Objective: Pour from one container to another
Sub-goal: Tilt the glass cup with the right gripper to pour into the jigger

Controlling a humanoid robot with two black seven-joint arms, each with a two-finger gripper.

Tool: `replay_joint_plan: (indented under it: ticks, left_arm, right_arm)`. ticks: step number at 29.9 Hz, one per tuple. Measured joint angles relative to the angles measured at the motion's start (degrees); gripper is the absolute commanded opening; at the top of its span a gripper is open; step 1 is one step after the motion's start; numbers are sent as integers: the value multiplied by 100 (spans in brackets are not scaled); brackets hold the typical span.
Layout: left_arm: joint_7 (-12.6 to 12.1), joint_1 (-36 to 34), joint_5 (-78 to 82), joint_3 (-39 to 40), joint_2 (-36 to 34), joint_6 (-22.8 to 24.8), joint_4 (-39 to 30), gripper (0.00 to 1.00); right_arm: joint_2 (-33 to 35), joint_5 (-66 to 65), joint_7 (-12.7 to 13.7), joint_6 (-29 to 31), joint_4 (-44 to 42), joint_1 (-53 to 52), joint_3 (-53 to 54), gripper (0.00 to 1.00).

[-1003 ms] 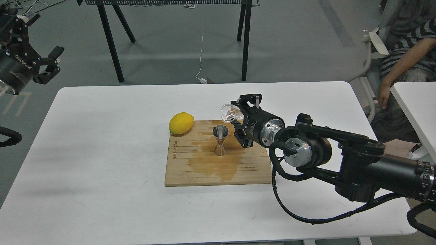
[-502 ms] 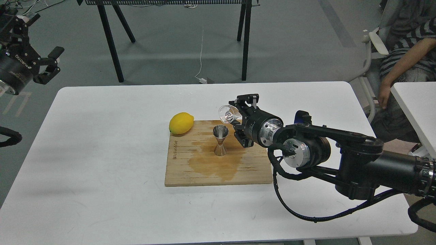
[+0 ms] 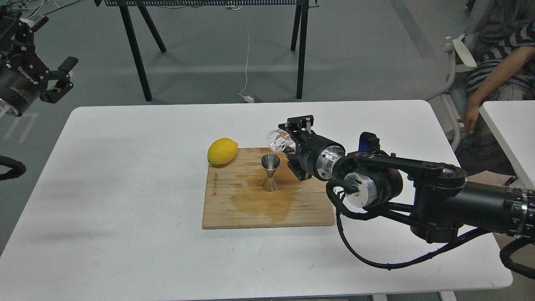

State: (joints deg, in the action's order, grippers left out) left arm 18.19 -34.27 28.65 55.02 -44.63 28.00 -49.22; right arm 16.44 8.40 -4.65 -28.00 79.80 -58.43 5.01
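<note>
The clear glass cup [image 3: 277,141] is tipped on its side, mouth to the left, just above and right of the steel jigger [image 3: 270,172]. My right gripper [image 3: 288,142] is shut on the cup. The jigger stands upright on the wooden cutting board [image 3: 310,211], in a dark wet stain. My left gripper [image 3: 62,79] hangs at the far left, above and off the table, open and holding nothing.
A yellow lemon [image 3: 222,151] lies at the board's back-left corner. The white table [image 3: 125,188] carries the board. A person sits on a chair [image 3: 455,62] at the right. Black stand legs [image 3: 138,54] rise behind the table.
My right gripper has barely moved, holding the tipped cup in nearly the same place. The left arm has barely shifted.
</note>
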Motion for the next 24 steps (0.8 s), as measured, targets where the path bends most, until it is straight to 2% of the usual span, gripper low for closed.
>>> replay_joint_plan:
  ticks: [24]
  left_arm:
    - [5, 0, -9, 3, -45, 0, 0, 100]
  right_arm:
    - [-25, -500, 32, 1, -23, -375, -724, 29]
